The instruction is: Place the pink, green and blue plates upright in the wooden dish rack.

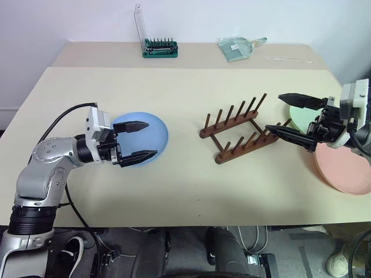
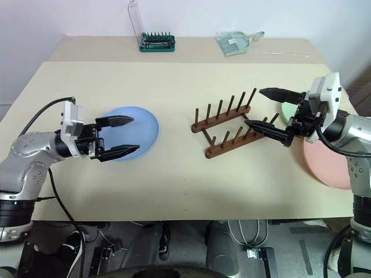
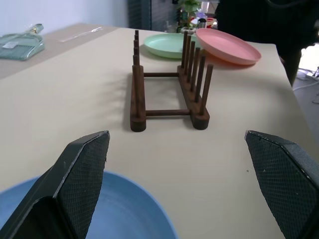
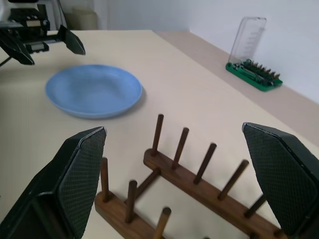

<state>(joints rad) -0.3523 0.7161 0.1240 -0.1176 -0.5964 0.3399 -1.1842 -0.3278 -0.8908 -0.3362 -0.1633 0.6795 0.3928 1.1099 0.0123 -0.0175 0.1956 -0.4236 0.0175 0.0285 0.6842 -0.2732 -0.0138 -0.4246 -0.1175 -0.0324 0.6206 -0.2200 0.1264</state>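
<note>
Left hand (image 1: 134, 141) wide open, empty, over blue plate's (image 1: 152, 128) near edge.

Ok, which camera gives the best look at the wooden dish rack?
The left wrist view: the dish rack stands whole and unblocked there, both peg rows and crossbars clear. The right wrist view shows it close but cut off at the edge. In the head views the right gripper overlaps its near end.

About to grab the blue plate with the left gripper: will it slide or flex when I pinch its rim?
The blue plate lies flat on the smooth table, so it may slide if nudged. It looks like matte, rigid plastic: probably stiff and light. Its low rim leaves the open left gripper little to pinch.
</note>
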